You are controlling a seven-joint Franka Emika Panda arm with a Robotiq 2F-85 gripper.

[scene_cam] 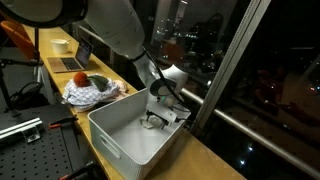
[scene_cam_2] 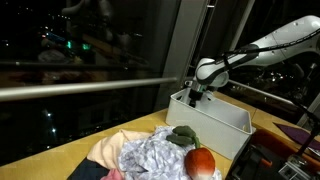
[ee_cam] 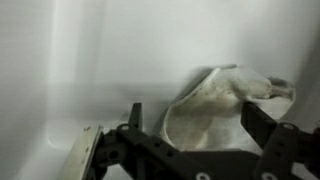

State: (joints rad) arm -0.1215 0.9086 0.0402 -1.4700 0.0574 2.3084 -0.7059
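White cloth (ee_cam: 225, 95) lies crumpled in the window-side corner of the white bin (scene_cam: 120, 135) at the desk (scene_cam: 205, 160) edge. Your gripper (ee_cam: 192, 112) hangs inside the bin just over it, jaws spread wide, gripping nothing.

White plastic bin (scene_cam: 118, 135): no words or numbers to read.
Crumpled white cloth (ee_cam: 225, 100): no label to read.
Dark window glass (scene_cam_2: 100, 45): only small lights, no signs to read.
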